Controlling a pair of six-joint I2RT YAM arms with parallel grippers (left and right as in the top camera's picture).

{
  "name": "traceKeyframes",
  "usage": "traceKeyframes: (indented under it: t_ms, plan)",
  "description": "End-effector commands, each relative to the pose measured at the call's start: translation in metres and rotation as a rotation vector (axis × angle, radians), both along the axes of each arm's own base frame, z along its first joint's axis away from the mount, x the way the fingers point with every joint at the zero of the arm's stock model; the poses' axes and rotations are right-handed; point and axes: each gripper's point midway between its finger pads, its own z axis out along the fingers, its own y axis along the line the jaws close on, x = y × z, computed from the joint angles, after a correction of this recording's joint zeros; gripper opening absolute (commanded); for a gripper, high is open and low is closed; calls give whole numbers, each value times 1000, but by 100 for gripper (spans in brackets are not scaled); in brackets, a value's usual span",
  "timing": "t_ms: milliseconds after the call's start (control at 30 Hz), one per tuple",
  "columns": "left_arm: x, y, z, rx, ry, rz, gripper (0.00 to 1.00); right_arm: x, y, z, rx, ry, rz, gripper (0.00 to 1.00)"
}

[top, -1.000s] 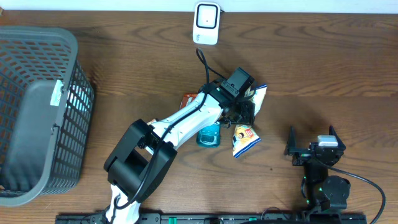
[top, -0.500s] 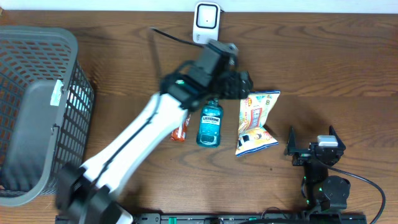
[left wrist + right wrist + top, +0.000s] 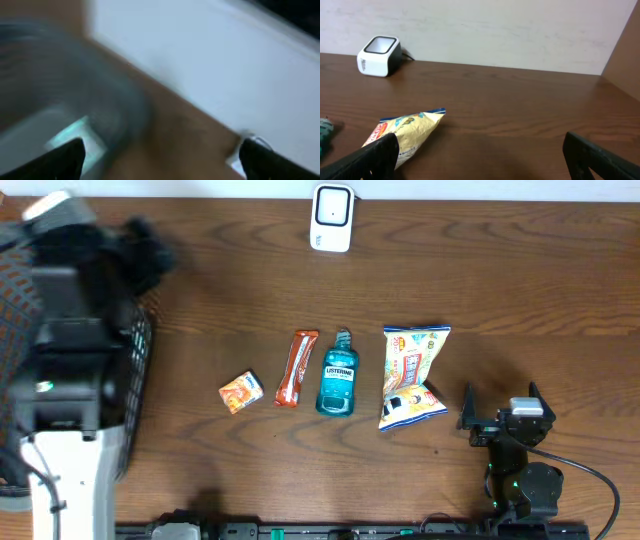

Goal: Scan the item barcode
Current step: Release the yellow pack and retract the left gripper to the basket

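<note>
Four items lie in a row mid-table: a small orange packet [image 3: 240,392], an orange bar [image 3: 296,367], a blue mouthwash bottle [image 3: 338,383] and a yellow chip bag [image 3: 412,375]. The white barcode scanner [image 3: 331,216] stands at the far edge. My left arm [image 3: 70,370] is a blur at the far left, over the basket. In the left wrist view, my left gripper [image 3: 162,160] is open and empty. My right gripper [image 3: 500,395] rests open near the front right, with the chip bag [image 3: 407,132] just off its left finger and the scanner [image 3: 379,49] far beyond.
A dark mesh basket [image 3: 138,340] fills the left side of the table, mostly covered by my left arm. In the left wrist view, the basket [image 3: 60,100] shows as a grey smear under a white wall. Bare wood lies between the items and the scanner.
My left arm has let go of the chip bag, opened its gripper and swung from the items past the scanner to the far left over the basket. The right arm stayed still.
</note>
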Motion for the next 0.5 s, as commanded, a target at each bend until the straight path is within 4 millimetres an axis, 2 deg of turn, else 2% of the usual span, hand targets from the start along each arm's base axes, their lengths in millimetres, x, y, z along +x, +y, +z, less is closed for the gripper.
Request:
traceKeyframes:
  t_ms: [0, 67, 167, 200, 233, 400, 467]
  plan:
    - [-34, 96, -45, -206, 68, 432, 98, 0, 1, 0, -12, 0, 5, 99]
    - [-42, 116, -77, -330, 140, 503, 98, 0, 1, 0, -12, 0, 5, 99]
    - [-38, 128, -121, -478, 251, 497, 98, 0, 1, 0, -12, 0, 5, 99]
    - [-35, 130, -140, -535, 297, 492, 98, 0, 1, 0, -12, 0, 5, 99]
    - [-30, 133, -169, -606, 373, 493, 98, 0, 1, 0, -12, 0, 5, 99]
    - [-17, 130, -243, -739, 562, 487, 96, 0, 1, 0, -12, 0, 5, 99]
    - [-14, 128, -267, -765, 623, 487, 96, 0, 1, 0, -12, 0, 5, 99]
